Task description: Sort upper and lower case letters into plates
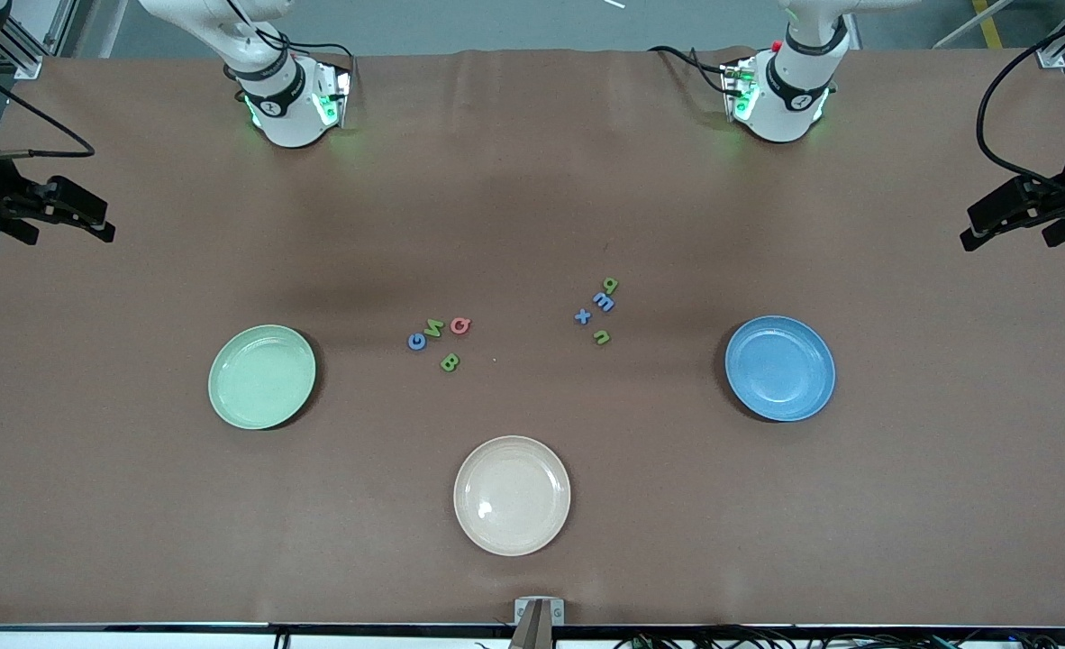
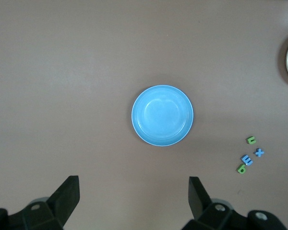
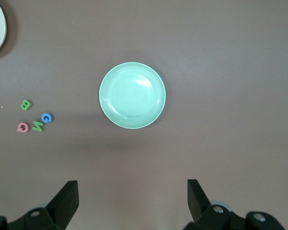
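**Nothing sorted yet — both plates empty**

Mint plate (image 1: 261,377) sits left-centre in the front view, blue plate (image 1: 779,368) right-centre; capitals (image 1: 438,338) and lowercase letters (image 1: 597,310) cluster between. Left gripper (image 2: 133,201) and right gripper (image 3: 132,201) hover spread wide — best to pinch one letter squarely.
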